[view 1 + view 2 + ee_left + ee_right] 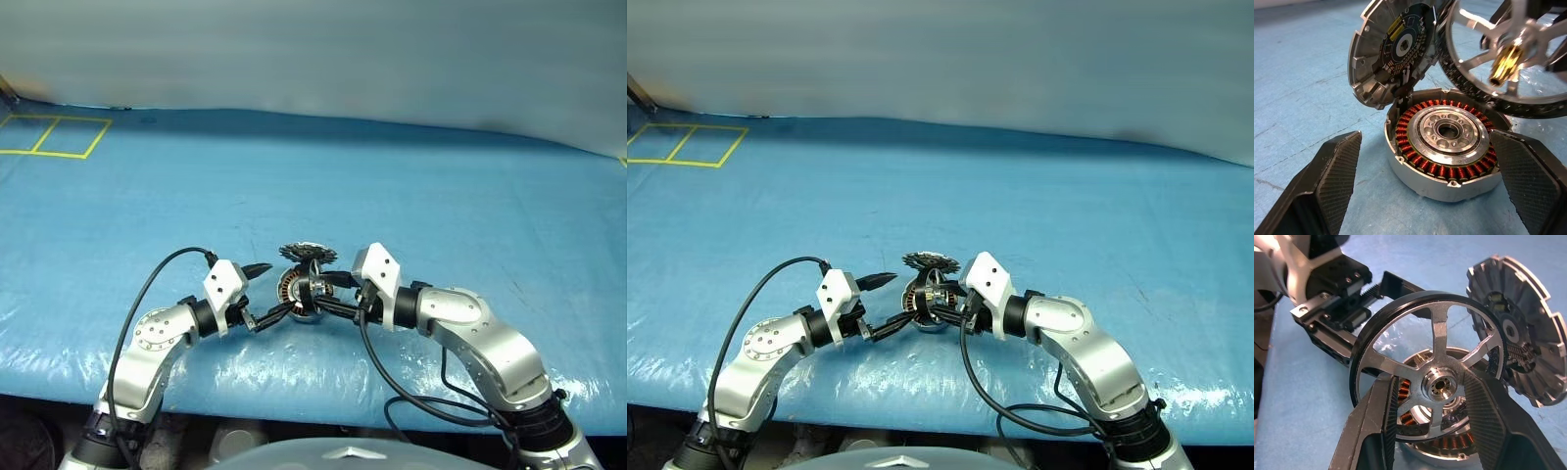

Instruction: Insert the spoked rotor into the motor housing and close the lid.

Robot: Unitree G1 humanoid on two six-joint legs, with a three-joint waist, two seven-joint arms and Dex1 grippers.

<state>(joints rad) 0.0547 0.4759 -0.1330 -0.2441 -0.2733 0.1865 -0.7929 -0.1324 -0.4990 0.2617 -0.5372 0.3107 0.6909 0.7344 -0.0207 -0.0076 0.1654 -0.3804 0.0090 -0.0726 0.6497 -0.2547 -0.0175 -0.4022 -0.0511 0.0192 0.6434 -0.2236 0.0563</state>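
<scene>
This is looking like a robotics test lab: a wide table is lying under a wrinkled blue plastic sheet (411, 196), yellow tape squares (54, 136) are marking one far corner.

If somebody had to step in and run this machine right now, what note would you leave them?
Left gripper: open, one finger on each side of the motor housing on the blue table, no visible contact.
Right gripper: shut on the spoked rotor, held tilted just above the housing.
Lid: swung up on its hinge, inner face showing.
Done: rotor picked up and brought to the housing.
Left: line the rotor up, seat it over the copper windings, let go, fold the lid shut.
</scene>
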